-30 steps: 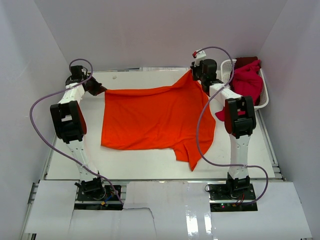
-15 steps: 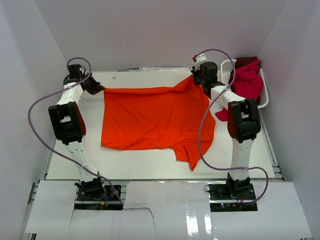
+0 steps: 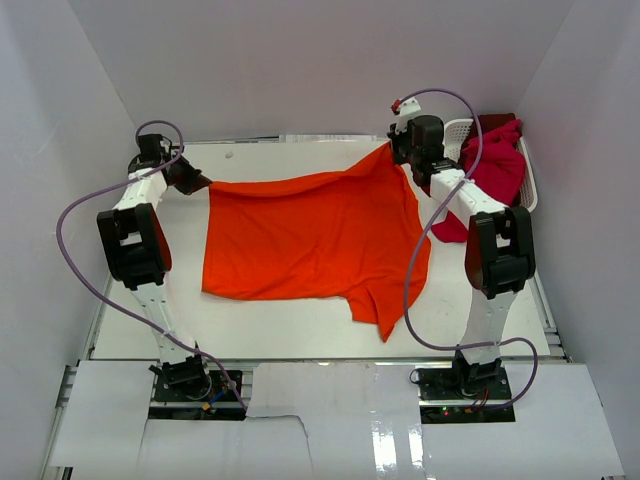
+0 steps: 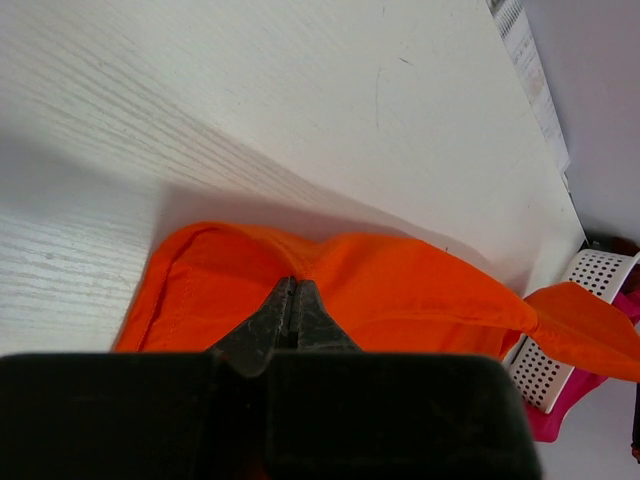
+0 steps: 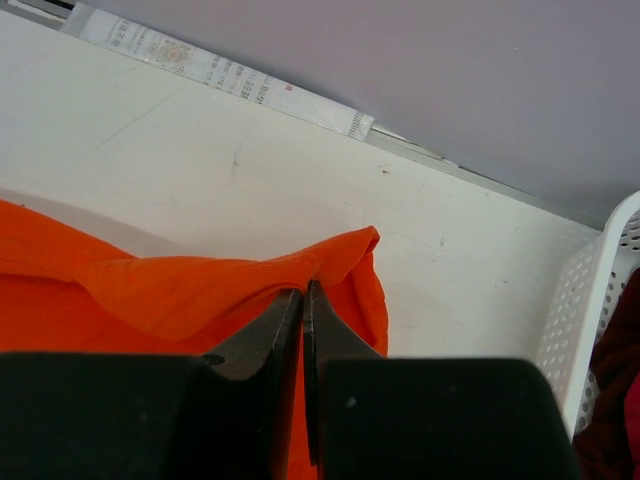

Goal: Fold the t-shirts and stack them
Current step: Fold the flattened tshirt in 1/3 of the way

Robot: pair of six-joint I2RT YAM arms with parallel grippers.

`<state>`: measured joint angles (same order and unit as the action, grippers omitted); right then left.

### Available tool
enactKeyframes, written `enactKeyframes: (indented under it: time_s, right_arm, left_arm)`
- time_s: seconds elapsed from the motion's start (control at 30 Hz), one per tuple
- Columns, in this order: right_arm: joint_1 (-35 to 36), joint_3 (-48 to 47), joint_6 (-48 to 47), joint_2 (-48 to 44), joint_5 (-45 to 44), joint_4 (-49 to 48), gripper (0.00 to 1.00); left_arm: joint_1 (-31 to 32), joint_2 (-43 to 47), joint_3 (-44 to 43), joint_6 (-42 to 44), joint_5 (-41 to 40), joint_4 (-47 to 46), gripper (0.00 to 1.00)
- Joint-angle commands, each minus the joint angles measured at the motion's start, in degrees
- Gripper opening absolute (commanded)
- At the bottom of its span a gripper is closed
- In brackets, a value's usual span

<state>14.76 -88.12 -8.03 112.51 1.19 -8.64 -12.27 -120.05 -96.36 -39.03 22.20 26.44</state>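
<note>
At the far right corner of the tabletop, a white lattice basket holds a heap of crimson t-shirts. A dark red one shows at the basket's back edge. A crimson fold hangs out on its near left side, partly hidden by the right arm.

An orange t-shirt covers the middle of the tabletop, most of it lying flat. Its far edge is stretched between the two arms, and one loose flap trails toward the near edge.

The left end effector sits low at the far left, with its jaws pressed together on the shirt's far left corner. The left wrist view shows orange cloth bunched around the closed tips.

The right end effector is raised higher at the far right, just beside the basket. It is clamped on the opposite corner, so the cloth rises to a peak there.

Both arms reach from their bases at the near edge up the sides of the tabletop, each bent at the elbow. The right forearm runs alongside the basket. A purple cable loops off each arm.
</note>
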Motion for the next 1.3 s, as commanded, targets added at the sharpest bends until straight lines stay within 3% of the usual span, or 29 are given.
enactKeyframes:
  time_s: [0.0,1.27]
  right_arm:
    - [0.3,1.2,-0.1,-4.0,-1.0,0.0,0.08]
    - [3.2,11.8,0.3,-15.4,-5.0,6.4,0.08]
  left_arm:
    - [-0.3,4.8,0.8,-0.1,1.4,-1.7,0.00]
    - [-1.1,11.8,9.3,2.0,1.6,-2.3,0.00]
